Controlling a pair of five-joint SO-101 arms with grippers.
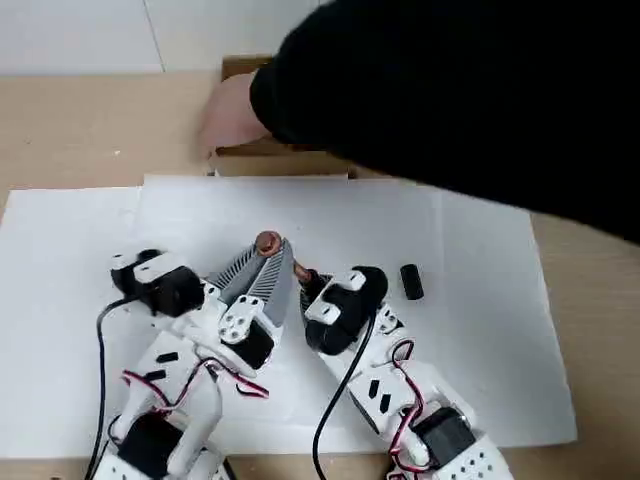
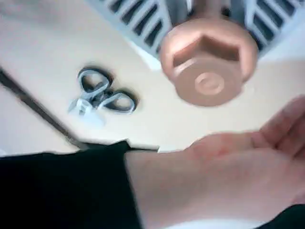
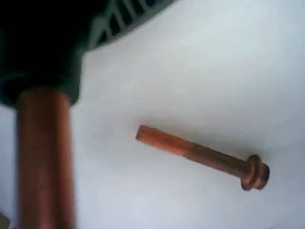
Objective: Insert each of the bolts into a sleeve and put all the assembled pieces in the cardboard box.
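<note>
The left gripper [image 1: 268, 250] is clamped on a copper-coloured flanged hex-head bolt [image 2: 207, 67], centre of the high view. A second copper bolt [image 3: 205, 155] lies loose on the white paper sheet [image 1: 480, 350], with a short black cylindrical sleeve [image 1: 411, 281] right of centre. The bolts look stiff, light and smooth, apt to roll; best held mid-shank.

Copper bolt [image 2: 207, 62] clamped head-out in the left pincer [image 1: 266, 252]; second bolt [image 3: 200, 155] lies flat on the surface [image 3: 238, 71]; black sleeve [image 1: 411, 281] lies loose there too.
</note>
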